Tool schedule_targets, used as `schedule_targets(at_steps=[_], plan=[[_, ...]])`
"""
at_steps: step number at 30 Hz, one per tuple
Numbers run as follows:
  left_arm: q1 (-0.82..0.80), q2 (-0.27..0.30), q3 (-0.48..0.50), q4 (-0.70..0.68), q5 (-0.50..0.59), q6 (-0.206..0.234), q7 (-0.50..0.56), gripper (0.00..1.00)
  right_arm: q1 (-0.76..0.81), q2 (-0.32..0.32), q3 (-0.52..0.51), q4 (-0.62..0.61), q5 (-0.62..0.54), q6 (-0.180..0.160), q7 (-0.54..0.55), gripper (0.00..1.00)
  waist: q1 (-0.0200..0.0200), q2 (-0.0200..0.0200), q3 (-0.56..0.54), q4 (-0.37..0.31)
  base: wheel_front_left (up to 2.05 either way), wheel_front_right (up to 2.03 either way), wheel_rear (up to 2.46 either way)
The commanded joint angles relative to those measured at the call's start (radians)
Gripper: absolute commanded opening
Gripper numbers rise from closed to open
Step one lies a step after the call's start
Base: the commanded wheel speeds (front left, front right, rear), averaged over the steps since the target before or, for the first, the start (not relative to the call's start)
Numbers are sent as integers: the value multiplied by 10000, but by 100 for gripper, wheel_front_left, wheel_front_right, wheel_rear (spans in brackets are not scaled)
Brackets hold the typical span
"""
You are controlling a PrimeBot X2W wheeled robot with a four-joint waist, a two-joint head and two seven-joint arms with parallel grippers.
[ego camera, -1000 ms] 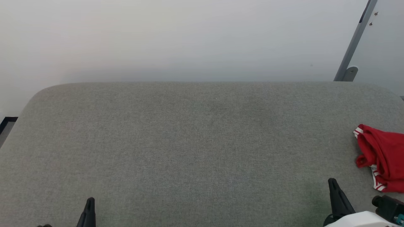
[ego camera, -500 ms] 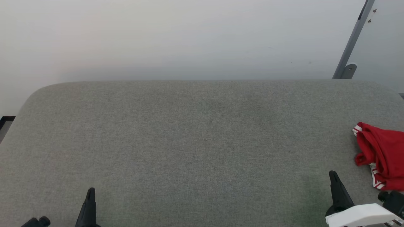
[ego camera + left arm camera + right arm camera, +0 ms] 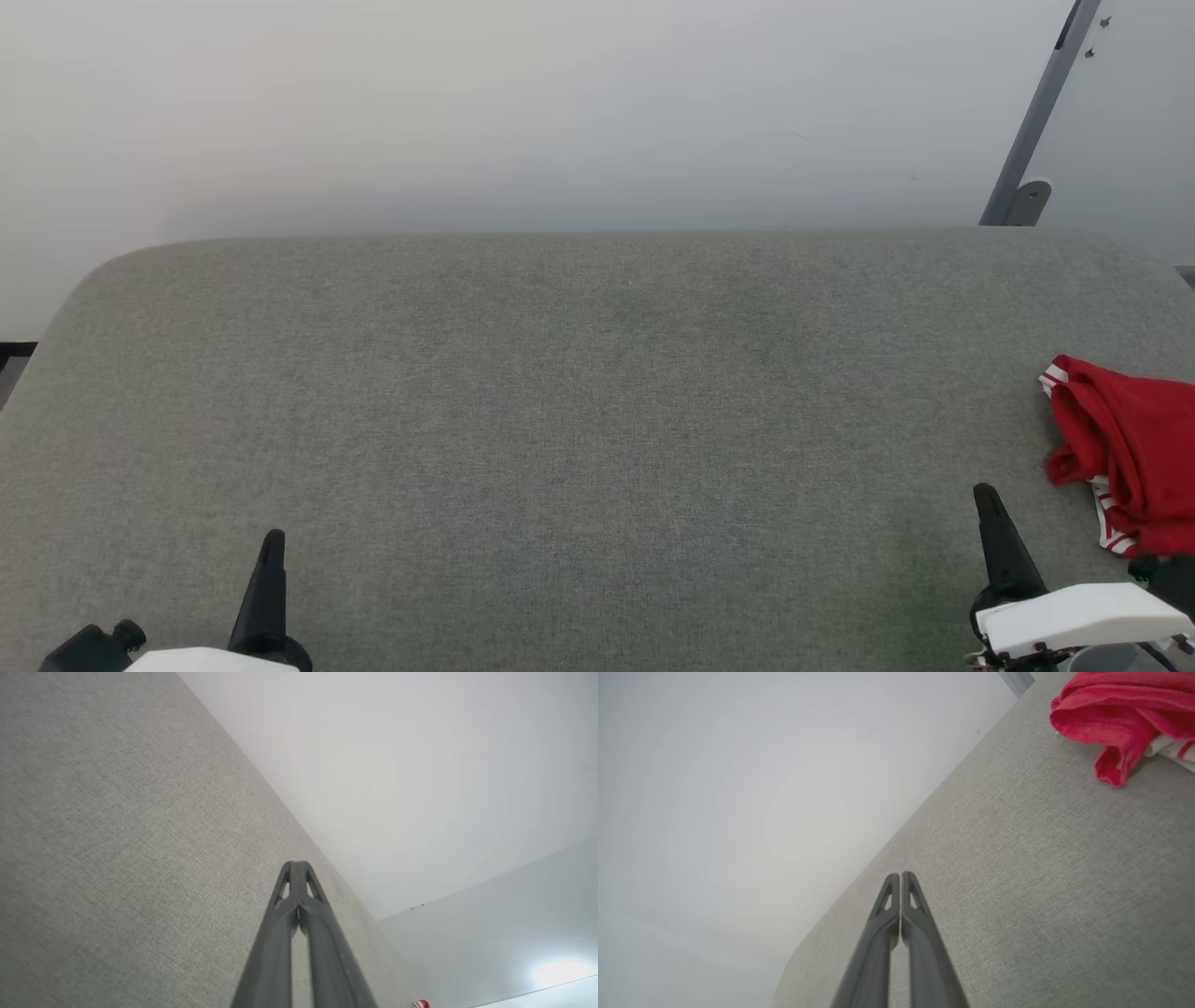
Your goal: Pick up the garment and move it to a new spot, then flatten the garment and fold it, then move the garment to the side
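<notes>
At the lower left of the head view, the left gripper [image 3: 270,543] points up over the grey fabric surface [image 3: 579,411], close to its near edge. In the left wrist view, its two dark fingers [image 3: 273,952] are pressed together along their length, with nothing between them. Behind the surface stands a pale wall [image 3: 560,112], and at the upper right a grey metal post [image 3: 1034,121] leans against it. At the lower right, the right gripper [image 3: 984,493] also points up, its fingers [image 3: 878,952] closed together and holding nothing. The garment [image 3: 1130,448] lies crumpled at the right edge of the surface, partly cut by the picture's border. Its red cloth is bunched, with some white striped trim showing. It is near the right gripper's tip but apart from it.
</notes>
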Motion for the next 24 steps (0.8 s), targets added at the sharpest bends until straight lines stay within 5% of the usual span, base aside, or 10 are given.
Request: schedule_targets(at_steps=[1,24], plan=[[-300,13,75,-66,-292,10,80,0,-241,-5,-27,-140,343,0,82,0,0,-1,11,-9,0,0,0],[-990,-259,284,148,-2387,14,760,0,-660,70,-129,-131,2744,0,632,0,0,-1,166,-131,0,0,0]])
